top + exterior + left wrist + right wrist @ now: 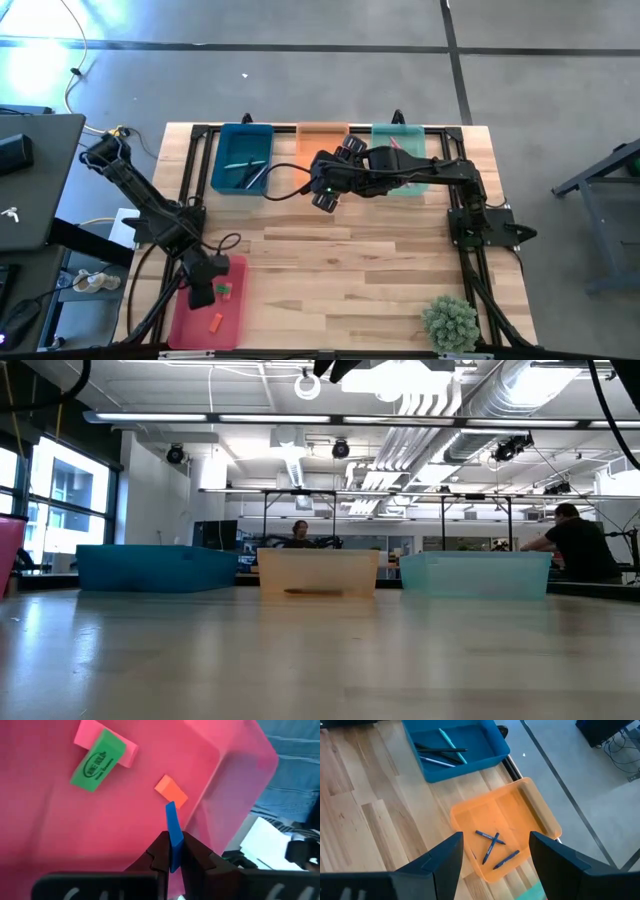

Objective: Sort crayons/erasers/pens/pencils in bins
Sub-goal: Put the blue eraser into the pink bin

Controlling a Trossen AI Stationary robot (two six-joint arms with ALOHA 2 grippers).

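1. Left gripper (171, 862), lower left of the high view, over the pink-red bin (190, 322): jaws nearly closed on a blue eraser (173, 832), held above the bin for release among the green eraser (98, 762) and orange eraser (171, 791)
2. Right gripper (495, 852), top centre, above the orange bin (540, 815): jaws partly open, holding nothing, apparently just emptied over the short blue sticks (492, 847)
3. Blue bin (485, 757) keeps long sticks apart

The blue eraser (173, 832) has its lower end hidden between the left end effector's (173, 857) fingers. The mint bin (535, 892) is cut off by the right wrist view's edge. The pink bin (8, 550) shows only as a sliver in the low view.
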